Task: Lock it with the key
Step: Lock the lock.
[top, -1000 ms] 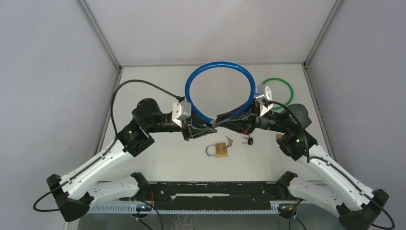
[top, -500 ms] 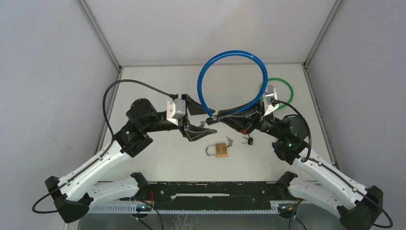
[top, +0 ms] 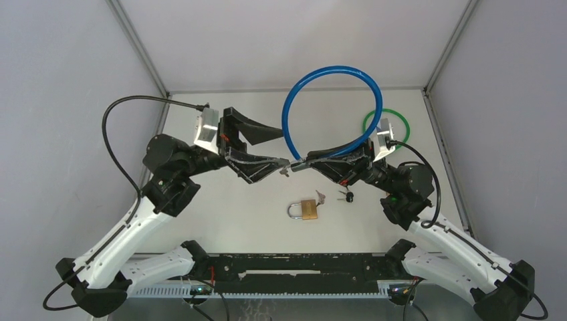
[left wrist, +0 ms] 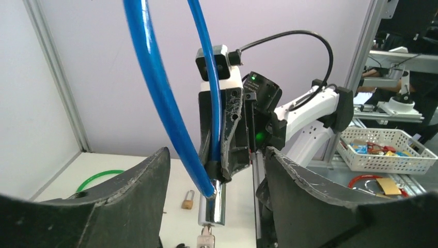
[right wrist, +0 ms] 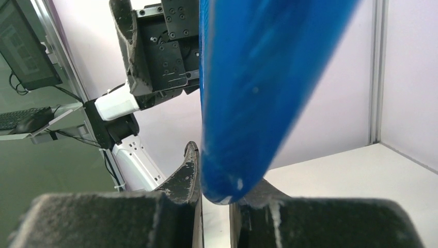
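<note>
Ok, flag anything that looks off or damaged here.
The left gripper has fingers chipped and scuffed along their edges. The blue cable lock is off the table, loop standing up, pinched by the right gripper above its barrel, a key in it.

Blue cable lock (top: 331, 67), green ring (top: 386, 110), brass padlock (top: 309, 210).

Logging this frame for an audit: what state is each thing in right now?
left end effector: open, gripping nothing.
right end effector: shut on blue cable lock.
blue cable lock: loop joined, held off the table, key in its cylinder.
brass padlock: flat on table, shackle looks closed.
loose keys: lying on table.
green ring: flat on table.
</note>
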Robot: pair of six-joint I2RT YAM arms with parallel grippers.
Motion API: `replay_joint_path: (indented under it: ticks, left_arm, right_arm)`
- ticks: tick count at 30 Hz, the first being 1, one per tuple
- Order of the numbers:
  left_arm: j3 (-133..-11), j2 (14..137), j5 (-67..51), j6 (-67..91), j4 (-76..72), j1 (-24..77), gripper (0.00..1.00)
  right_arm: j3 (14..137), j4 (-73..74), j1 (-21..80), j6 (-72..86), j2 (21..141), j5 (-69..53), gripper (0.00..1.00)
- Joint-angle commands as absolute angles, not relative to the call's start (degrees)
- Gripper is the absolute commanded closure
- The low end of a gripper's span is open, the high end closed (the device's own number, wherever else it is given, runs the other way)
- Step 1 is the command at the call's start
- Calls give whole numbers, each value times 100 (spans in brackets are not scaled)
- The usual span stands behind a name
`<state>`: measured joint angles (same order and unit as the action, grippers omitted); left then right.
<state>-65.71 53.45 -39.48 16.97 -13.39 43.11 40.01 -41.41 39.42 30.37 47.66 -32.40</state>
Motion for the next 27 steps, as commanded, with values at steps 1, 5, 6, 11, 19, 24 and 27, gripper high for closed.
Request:
replay_joint_path:
  ticks: [1, 5, 6, 11, 19, 24, 27]
  left_arm:
    - [-6945, 5589, -3716, 2218, -1680, 4458, 30]
    - [-7048, 5801, -3699, 2237, -1850, 4728, 34]
    - [-7087, 5853, -3617, 2256, -1802, 4728, 40]
    - [-7045, 5933, -3447, 2265, -1731, 4763, 99]
    - [-6472, 5970, -3276, 2530, -2039, 5319, 100]
    - [-6309, 6139, -3289, 2584, -1908, 5413, 100]
    - [-6159, 6168, -3304, 2567, -1732, 5423, 100]
  right_arm:
    - [4069, -4523, 4035, 2861, 4603, -3219, 100]
    - [4070, -4503, 4102, 2743, 4580, -3198, 100]
    - [4069, -4504, 4113, 2728, 4560, -3211, 100]
    - [4069, -4451, 4120, 2694, 4419, -3051, 100]
    - [4069, -5222, 4352, 2719, 4493, -2119, 100]
    - [4069, -5515, 4375, 2669, 4447, -1756, 100]
    - [4074, -5445, 4368, 2599, 4389, -1676, 100]
